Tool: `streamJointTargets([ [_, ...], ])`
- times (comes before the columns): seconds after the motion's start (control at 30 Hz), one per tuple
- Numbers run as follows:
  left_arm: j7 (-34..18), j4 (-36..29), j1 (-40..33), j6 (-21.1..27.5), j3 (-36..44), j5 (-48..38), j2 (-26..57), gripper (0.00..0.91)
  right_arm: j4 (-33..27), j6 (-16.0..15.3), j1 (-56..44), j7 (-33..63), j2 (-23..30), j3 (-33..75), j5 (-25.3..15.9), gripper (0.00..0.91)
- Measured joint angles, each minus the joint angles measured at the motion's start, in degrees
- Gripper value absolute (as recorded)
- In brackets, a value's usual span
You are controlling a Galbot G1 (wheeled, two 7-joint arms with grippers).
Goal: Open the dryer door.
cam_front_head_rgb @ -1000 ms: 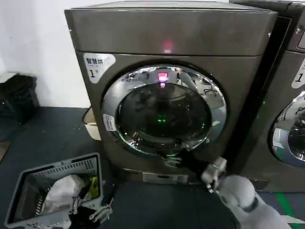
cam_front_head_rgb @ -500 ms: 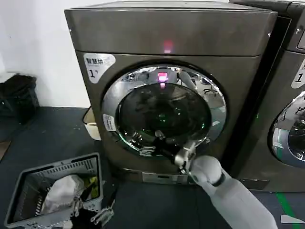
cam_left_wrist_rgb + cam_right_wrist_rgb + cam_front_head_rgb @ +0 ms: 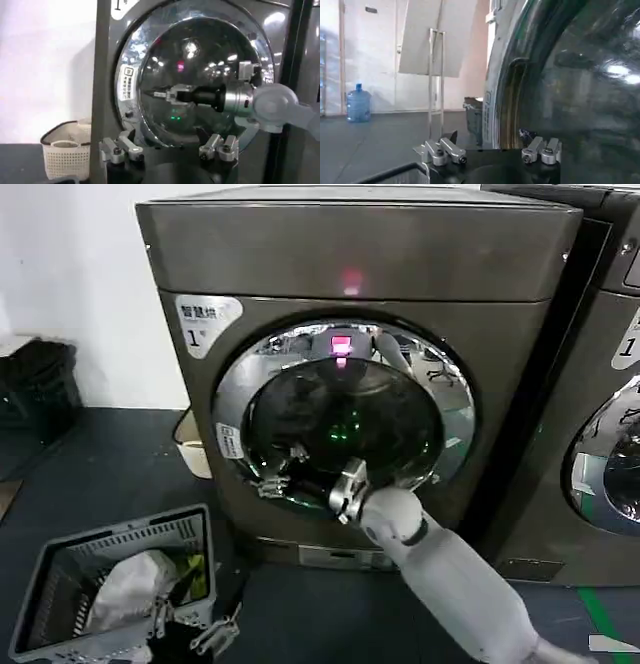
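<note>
Your right arm [image 3: 450, 574] is a smooth pale grey-white shell ending in a rounded joint, then a silver metal wrist collar and a black neck. Its gripper [image 3: 272, 482] has slim silver fingers (small screws show at their bases). The left gripper [image 3: 190, 629] has the same silver metal fingers on a black mount.

the right arm [image 3: 455, 579] covers the lower right of the dryer door [image 3: 340, 414], whose dark glass hides the drum behind reflections, while the neighbouring machine [image 3: 600, 384] is cut off at the head view's right edge. the laundry basket [image 3: 110, 584] runs off the bottom edge. small print on the dryer's [image 3: 350, 254] corner sticker [image 3: 205, 319] is too fine to read.
</note>
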Motion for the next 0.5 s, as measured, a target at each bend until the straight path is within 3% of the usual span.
streamJointTargets([
  [0.5,0.7,0.3,-0.5,0.6,0.1,0.1,0.3,0.907,-6.3,0.1,3.1,0.6,4.1,-0.7,-0.3,0.907],
])
